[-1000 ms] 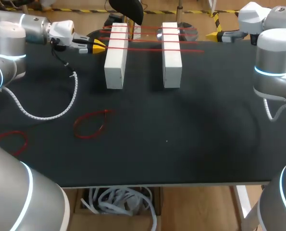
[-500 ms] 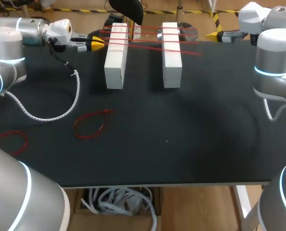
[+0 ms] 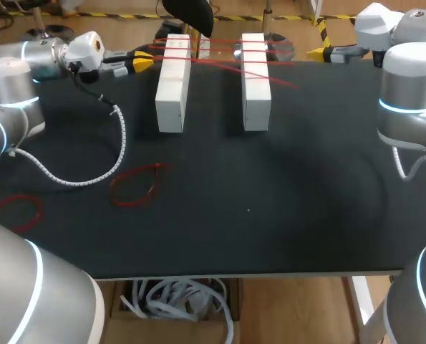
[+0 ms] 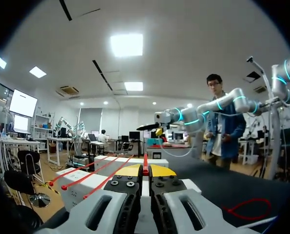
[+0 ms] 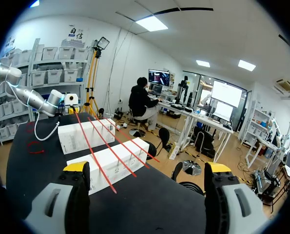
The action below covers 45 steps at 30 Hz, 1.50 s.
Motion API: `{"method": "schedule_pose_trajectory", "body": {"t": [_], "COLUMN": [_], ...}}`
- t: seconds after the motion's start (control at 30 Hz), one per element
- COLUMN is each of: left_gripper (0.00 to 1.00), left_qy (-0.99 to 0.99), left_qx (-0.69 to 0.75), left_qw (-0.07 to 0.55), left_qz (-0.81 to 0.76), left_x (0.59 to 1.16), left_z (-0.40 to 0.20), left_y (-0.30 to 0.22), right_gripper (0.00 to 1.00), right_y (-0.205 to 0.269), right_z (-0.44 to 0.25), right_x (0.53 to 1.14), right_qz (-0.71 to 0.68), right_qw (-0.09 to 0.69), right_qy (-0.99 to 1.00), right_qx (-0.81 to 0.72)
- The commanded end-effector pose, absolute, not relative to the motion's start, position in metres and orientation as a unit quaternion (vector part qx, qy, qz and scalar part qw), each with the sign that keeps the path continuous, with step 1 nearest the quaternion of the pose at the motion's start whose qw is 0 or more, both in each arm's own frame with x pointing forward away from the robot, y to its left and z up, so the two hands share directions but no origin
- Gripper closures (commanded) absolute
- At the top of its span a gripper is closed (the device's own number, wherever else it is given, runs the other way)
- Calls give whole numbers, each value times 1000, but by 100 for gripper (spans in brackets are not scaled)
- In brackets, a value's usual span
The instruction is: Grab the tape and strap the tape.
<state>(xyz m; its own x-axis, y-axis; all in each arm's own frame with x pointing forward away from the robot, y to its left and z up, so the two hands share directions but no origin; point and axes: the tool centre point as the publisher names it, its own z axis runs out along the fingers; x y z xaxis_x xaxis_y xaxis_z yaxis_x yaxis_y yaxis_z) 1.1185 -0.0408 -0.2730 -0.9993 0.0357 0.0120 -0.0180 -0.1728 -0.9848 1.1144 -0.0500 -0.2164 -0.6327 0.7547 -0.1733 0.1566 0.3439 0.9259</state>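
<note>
The left pincer (image 3: 144, 62) sits in the upper left of the head view, just left of the nearer block. Its wrist view shows the two yellow tips pinched narrow on one strand of red tape (image 4: 145, 163), which runs straight ahead over the blocks. In the head view this held strand slants right across both blocks and ends free past the right one. From the left wrist, three more taut strands (image 4: 103, 168) lie over the blocks beside the held one. In the head view they run too close together to count surely.

Two loose red loops lie flat on the table (image 3: 284, 215). One loop (image 3: 16, 210) is at the left edge of the frame and the other (image 3: 135, 185) is left of centre, both well apart from the blocks. A white coiled cable (image 3: 123, 143) from the left arm curves over the table near them.

Two white blocks stand parallel in the upper middle, the left block (image 3: 172, 86) and the right block (image 3: 256, 82).

The right pincer (image 3: 317, 51) hangs in the upper right. Its fingers are spread wide and hold nothing.
</note>
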Motion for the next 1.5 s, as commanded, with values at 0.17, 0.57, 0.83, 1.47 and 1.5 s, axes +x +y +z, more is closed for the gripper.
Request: {"method": "schedule_pose_trajectory", "body": {"t": [0.17, 0.57, 0.83, 1.47, 1.5], "left_gripper": [100, 100, 100, 100, 100], "left_qy": [-652, -662, -662, -582, -580], "left_qx": [2, -22, -22, -2, -2], "left_qw": [17, 12, 12, -8, -9], "left_qz": [758, 749, 749, 813, 815], "left_x": [1108, 1105, 1105, 1077, 1076], "left_z": [-259, -253, -253, -195, -191], "left_y": [-41, -40, -40, -50, -51], "right_gripper": [0, 0, 0, 0, 0], "right_y": [-50, -50, -50, -50, -50], "right_z": [-216, -216, -216, -216, -216], "right_x": [1115, 1115, 1115, 1115, 1115], "right_qz": [488, 488, 488, 488, 488], "right_qw": [306, 306, 306, 306, 306], "right_qy": [760, 760, 760, 760, 760], "right_qx": [300, 300, 300, 300, 300]}}
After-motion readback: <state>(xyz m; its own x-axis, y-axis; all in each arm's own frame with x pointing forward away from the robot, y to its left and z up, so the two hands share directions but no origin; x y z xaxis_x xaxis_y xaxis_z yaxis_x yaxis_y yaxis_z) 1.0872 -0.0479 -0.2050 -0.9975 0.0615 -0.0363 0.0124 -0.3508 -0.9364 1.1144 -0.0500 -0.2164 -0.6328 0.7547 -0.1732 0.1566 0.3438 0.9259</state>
